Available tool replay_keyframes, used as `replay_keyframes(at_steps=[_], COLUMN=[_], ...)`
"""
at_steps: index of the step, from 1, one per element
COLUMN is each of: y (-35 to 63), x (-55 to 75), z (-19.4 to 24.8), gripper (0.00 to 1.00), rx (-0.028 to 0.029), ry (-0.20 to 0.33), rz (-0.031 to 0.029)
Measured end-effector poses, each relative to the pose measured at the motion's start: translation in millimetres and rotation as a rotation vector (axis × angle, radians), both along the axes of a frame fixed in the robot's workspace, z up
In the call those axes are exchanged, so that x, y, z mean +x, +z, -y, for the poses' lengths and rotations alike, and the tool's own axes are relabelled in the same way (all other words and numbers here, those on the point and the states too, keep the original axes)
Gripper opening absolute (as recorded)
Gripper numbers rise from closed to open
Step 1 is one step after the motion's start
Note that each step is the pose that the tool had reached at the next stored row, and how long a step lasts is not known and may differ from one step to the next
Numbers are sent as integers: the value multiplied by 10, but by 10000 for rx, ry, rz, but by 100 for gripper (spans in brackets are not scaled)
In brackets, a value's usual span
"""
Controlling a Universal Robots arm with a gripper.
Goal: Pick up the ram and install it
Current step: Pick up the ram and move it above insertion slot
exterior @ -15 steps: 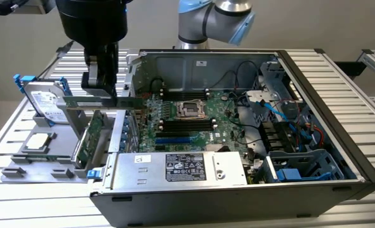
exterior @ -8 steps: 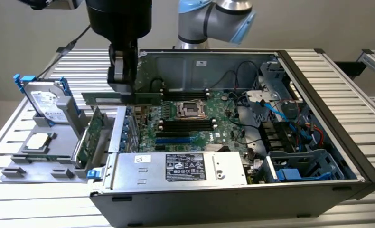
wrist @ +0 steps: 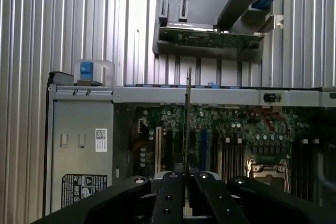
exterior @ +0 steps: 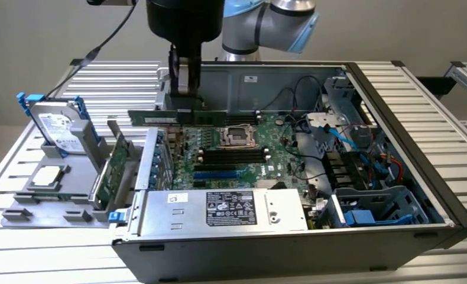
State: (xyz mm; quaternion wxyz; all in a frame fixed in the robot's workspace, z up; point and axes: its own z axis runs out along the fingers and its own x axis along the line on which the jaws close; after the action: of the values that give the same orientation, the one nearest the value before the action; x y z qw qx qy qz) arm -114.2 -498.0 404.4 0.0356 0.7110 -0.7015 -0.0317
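The ram [exterior: 151,117] is a long, narrow green stick held level in the air over the back left of the open computer case [exterior: 407,154]. My gripper [exterior: 187,111] is shut on it near its middle, coming down from above. The black motherboard slots [exterior: 232,155] lie lower, toward the case's middle, apart from the stick. In the wrist view the ram [wrist: 187,119] shows edge-on as a thin line running away from my gripper [wrist: 187,182], with the fingers [wrist: 172,195] clamped on either side. It hangs above the motherboard [wrist: 236,129].
A silver hard drive [exterior: 58,127] and a green expansion card [exterior: 113,168] stand in a grey holder [exterior: 48,204] at the exterior view's left. The power supply [exterior: 226,207] fills the case's front. The CPU socket [exterior: 240,135] sits behind the slots. Cables [exterior: 352,142] crowd the right side.
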Motion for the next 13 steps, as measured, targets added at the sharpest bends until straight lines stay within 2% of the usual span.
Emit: replay_keyframes(at_steps=[3, 6, 13], y=[0, -1, -21], x=[95, 165, 334], z=[-51, -127, -342], gripper=[14, 14, 14], rx=[0, 2, 2], ry=[1, 0, 0], rz=[0, 0, 1])
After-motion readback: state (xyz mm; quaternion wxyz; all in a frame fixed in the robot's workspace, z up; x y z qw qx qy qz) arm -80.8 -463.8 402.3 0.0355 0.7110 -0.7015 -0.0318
